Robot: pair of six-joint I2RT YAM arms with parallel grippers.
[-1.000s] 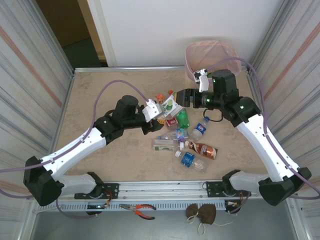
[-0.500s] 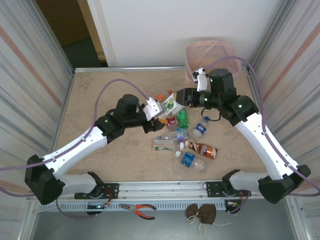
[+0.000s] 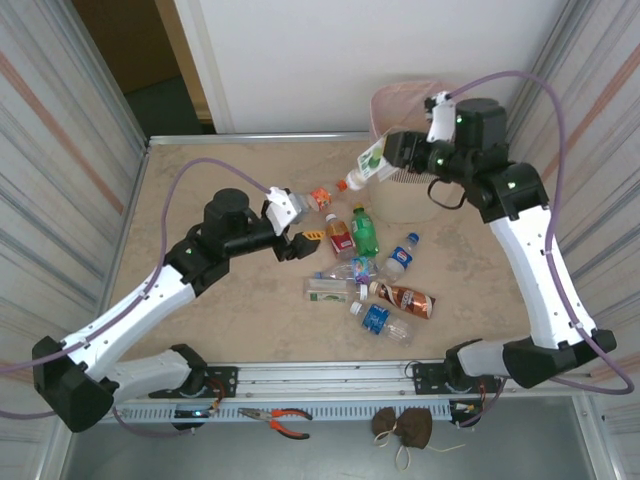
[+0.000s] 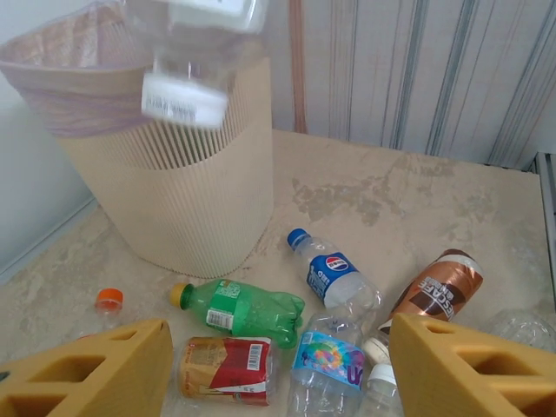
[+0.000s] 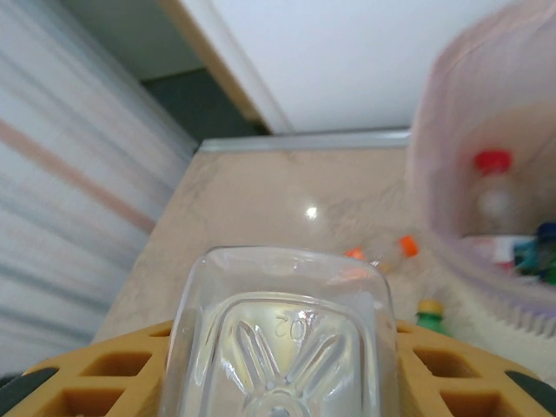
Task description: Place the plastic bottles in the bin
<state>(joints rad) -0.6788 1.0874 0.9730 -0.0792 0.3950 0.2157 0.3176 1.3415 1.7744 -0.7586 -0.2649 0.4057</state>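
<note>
The right gripper [image 5: 282, 352] is clamped on a clear bottle [image 5: 280, 287]. Its ribbed mustard-yellow fingers [image 5: 104, 365] press either side of the glossy, square, moulded base. From above, that bottle [image 3: 372, 160] lies tilted in the right gripper [image 3: 386, 155], with a green-and-white label and the cap end pointing down-left. It is in the air just beside the bin [image 3: 410, 195]. The bin is tall, beige and finely ribbed, and through its translucent pink bag [image 5: 434, 174] a red-capped bottle shows inside.

The left gripper [image 4: 280, 347] stands open and empty, its two blocky yellow fingers [image 4: 95, 369] spread wide. Beyond them on the mottled, stone-look table [image 3: 220, 300] lie several other bottles:
- a green bottle [image 4: 243, 308] with a yellow cap
- a crumpled red-labelled bottle [image 4: 228, 369]
- a blue-labelled bottle [image 4: 334, 274]
- a brown bottle [image 4: 434, 291]

All of them rest on their sides near the bin [image 4: 174, 200].

A second ago both grippers met over the pile at the green-and-white bottle. Since then the left gripper [image 3: 305, 240] has let go and risen a little, while the right arm has lifted the bottle up and toward the bin — though not yet over its rim.
</note>
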